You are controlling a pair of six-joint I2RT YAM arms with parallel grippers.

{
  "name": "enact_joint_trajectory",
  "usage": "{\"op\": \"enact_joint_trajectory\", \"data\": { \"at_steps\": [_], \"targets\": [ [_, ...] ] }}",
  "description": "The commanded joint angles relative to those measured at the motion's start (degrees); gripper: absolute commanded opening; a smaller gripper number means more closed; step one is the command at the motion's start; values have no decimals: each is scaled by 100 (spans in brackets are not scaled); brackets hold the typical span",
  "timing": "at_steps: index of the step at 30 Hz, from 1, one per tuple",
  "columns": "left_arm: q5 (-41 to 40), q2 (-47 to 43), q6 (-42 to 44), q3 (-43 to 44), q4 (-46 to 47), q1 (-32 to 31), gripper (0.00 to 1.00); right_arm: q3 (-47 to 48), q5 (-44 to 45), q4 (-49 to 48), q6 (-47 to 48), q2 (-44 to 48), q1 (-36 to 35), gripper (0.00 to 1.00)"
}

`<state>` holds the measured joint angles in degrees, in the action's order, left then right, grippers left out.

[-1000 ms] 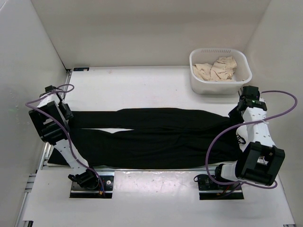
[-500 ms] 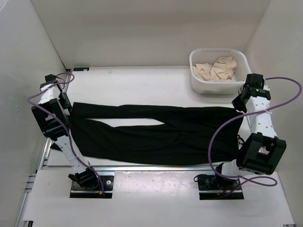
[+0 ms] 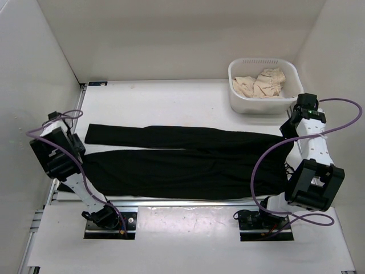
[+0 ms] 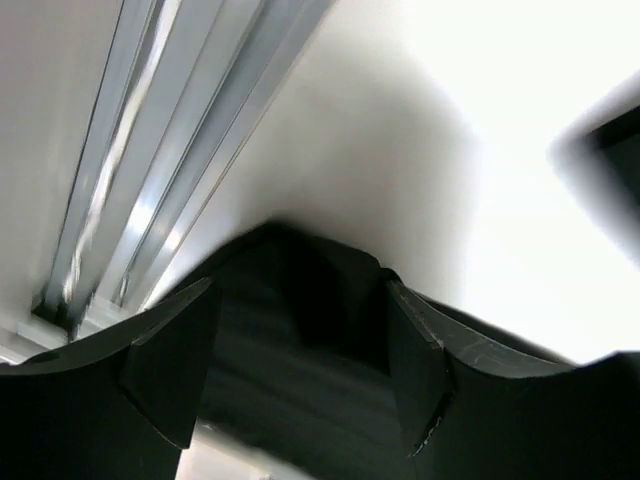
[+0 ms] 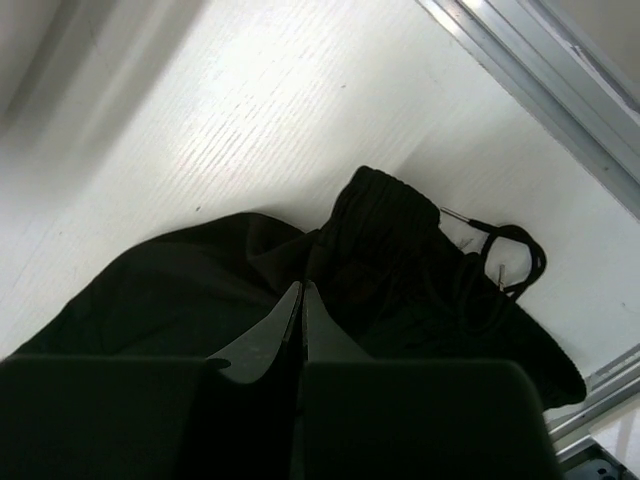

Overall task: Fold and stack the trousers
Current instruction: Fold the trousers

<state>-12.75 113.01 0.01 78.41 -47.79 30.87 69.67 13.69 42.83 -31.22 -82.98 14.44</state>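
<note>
One drawstring (image 5: 520, 236) on the trousers (image 3: 188, 171) shows from the right wrist and from above.

Trouser cloth (image 4: 480, 200) lies between the spread fingers of the left gripper (image 4: 297, 305), with a metal rail (image 4: 170, 130) to their left. Trousers (image 5: 180, 290) bunch under the pinched fingers of the right gripper (image 5: 302, 295); a laundry basket (image 3: 236, 101) stands near.

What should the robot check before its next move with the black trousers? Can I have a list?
1. Right gripper pinching the trousers at the waist: ok, jaws shut on bunched fabric.
2. Left gripper clamped on a leg: not ok, jaws apart, black cloth between them.
3. Legs flat: ok, both stretch leftwards along the table.
4. Leg ends matched: cannot tell, the left arm hides the near leg's end.
5. Basket out of the way: ok, far right corner, apart from the trousers.
</note>
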Motion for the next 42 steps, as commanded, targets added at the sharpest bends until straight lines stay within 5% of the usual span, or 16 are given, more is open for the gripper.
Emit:
{"op": "enact_joint_trajectory", "data": {
  "at_steps": [1,11,24,28,29,30,37,42],
  "targets": [
    [-290,-402,-1,-993,86,401,76,46,125,-108,99,54,147,0],
    [1028,-1115,-1,-81,86,60,83,213,-428,-161,-15,-306,147,0],
    [897,818,-1,1080,-45,-582,83,266,-315,6,-15,-307,147,0],
    [1239,1152,-1,1141,-256,-714,62,336,-253,6,-15,-307,147,0],
    [1301,1231,-1,1202,-318,-714,27,424,-253,6,-15,-307,147,0],
    [1302,1232,-1,1403,-371,-714,14,494,-253,6,-15,-367,147,0],
    [126,697,-1,2617,-582,-662,14,1101,-131,348,222,-167,200,0],
    [-482,-470,-1,2531,-635,-609,14,821,247,550,275,640,200,0]
  ]
}}
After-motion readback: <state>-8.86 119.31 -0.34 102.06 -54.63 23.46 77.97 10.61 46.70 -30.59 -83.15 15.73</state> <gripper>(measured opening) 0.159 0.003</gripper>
